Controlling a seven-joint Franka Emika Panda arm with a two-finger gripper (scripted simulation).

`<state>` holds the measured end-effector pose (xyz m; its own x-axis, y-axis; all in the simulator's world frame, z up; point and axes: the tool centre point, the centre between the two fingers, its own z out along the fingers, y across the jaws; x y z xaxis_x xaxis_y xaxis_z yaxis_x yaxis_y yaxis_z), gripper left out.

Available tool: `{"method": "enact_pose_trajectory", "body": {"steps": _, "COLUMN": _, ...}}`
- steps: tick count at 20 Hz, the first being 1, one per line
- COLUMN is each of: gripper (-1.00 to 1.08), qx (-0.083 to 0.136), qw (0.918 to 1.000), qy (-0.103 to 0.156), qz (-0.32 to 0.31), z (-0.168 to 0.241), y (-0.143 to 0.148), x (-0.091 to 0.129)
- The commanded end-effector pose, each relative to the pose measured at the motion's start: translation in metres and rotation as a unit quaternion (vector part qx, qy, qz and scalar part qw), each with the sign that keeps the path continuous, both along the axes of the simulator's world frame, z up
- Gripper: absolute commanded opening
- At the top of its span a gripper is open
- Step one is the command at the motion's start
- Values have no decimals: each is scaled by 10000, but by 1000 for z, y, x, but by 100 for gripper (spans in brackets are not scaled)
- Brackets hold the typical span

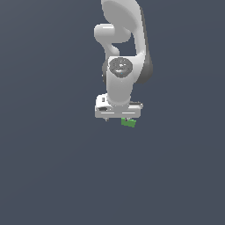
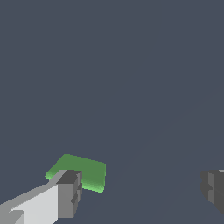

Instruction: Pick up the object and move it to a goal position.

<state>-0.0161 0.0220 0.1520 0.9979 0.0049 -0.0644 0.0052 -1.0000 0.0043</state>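
Green block partly hidden behind one finger, gripper spread wide

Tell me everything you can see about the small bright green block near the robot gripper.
The small bright green block is flat-sided, plain and matte, far smaller than the white robot gripper. In the exterior view it sits just below the gripper, toward that view's right. In the wrist view one grey finger pad overlaps its edge while the other pad is far off, so the jaws stand open and nothing clamps it. Whether that pad actually touches the block cannot be told.
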Motion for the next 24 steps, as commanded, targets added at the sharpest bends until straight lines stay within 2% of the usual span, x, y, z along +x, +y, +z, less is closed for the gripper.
{"method": "enact_pose_trajectory", "body": {"steps": 1, "gripper": 28, "qx": 0, "qw": 10000, "qy": 0, "qz": 0, "z": 0, "y": 0, "x": 0}}
{"method": "enact_pose_trajectory", "body": {"steps": 8, "gripper": 28, "qx": -21, "qw": 10000, "qy": -9, "qz": -44, "z": -3, "y": -15, "x": 1}}
{"method": "enact_pose_trajectory", "body": {"steps": 14, "gripper": 28, "qx": -10, "qw": 10000, "qy": -10, "qz": -4, "z": -4, "y": -14, "x": 1}}
{"method": "enact_pose_trajectory", "body": {"steps": 24, "gripper": 28, "qx": 133, "qw": 9985, "qy": -28, "qz": 525, "z": -12, "y": -8, "x": -3}}
